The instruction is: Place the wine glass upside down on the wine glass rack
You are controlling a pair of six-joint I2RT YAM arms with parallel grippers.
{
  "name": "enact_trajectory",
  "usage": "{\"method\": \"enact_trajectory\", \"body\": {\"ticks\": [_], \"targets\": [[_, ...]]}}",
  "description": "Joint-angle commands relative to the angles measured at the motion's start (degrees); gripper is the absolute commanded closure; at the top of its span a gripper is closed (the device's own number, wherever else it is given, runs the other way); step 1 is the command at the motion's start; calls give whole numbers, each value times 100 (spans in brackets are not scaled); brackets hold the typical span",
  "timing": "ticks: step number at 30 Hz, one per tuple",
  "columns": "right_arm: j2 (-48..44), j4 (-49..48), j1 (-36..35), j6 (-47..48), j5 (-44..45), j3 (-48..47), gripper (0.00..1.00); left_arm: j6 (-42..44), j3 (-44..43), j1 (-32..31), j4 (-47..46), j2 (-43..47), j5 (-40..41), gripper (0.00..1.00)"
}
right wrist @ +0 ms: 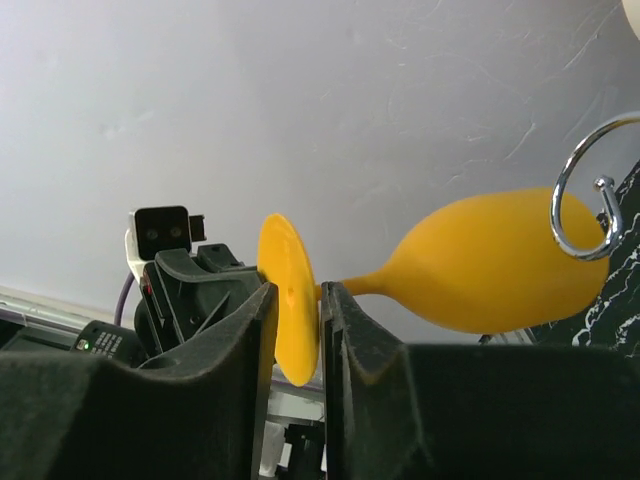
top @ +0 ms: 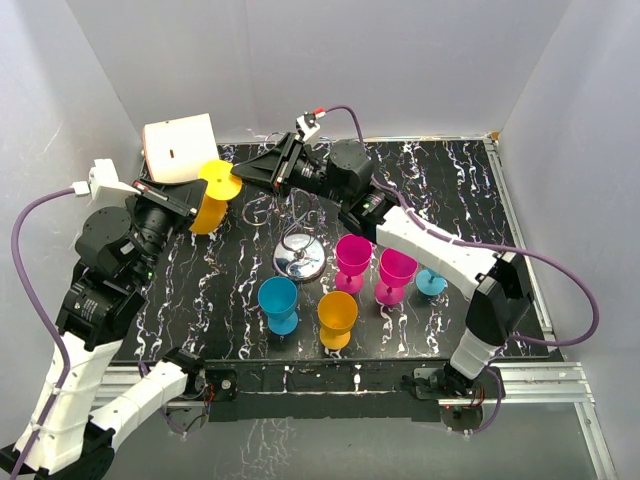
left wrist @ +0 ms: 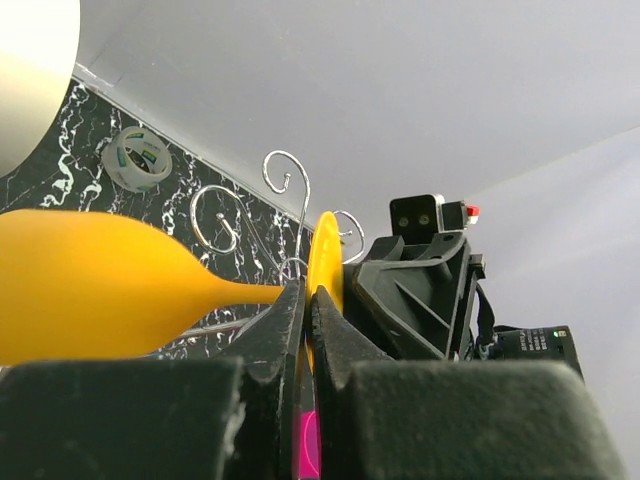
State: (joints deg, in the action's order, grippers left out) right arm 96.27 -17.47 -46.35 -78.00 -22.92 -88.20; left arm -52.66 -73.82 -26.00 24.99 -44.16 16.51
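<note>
My left gripper [left wrist: 307,292] was pressed shut on the stem of the yellow wine glass [top: 210,205], pinching just beside the foot disc. My right gripper [right wrist: 298,292] faced it from the opposite side. Its fingers were slightly parted and straddled the rim of the foot; contact there could not be confirmed.

The glass hung clear of the table with its long axis nearly upright, bowl down. The bowl lay below my left fingers, the foot above them, toward my right fingers. The wine glass rack [top: 299,257] stood beyond and below both sets of fingers, its scroll arms near the bowl but apart from it.

Judgement: the left arm was nearer and bore the load, and the glass was already bowl-down. The glass looked opaque, smooth and thin-stemmed.
</note>
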Motion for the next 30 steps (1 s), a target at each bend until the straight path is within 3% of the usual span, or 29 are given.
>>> {"method": "enact_trajectory", "body": {"ticks": [1, 4, 8, 14, 23, 30], "targets": [[-543, -185, -32, 232, 189, 149, 69, -41, 139, -10, -228, 45, 76, 100], [-835, 41, -26, 478, 596, 320, 52, -128, 197, -10, -215, 96, 217, 100], [-1364, 549, -32, 969, 1382, 627, 41, -299, 334, -10, -222, 156, 380, 100], [-2110, 606, -41, 1793, 2002, 1218, 39, -478, 605, -10, -500, 64, 218, 100], [-3055, 161, -41, 3379, 1310, 2259, 38, -739, 1055, -10, -1445, -172, -194, 100], [-3959, 209, -41, 3967, 1165, 2876, 38, -769, 1152, -8, -1961, -502, -247, 100]]}}
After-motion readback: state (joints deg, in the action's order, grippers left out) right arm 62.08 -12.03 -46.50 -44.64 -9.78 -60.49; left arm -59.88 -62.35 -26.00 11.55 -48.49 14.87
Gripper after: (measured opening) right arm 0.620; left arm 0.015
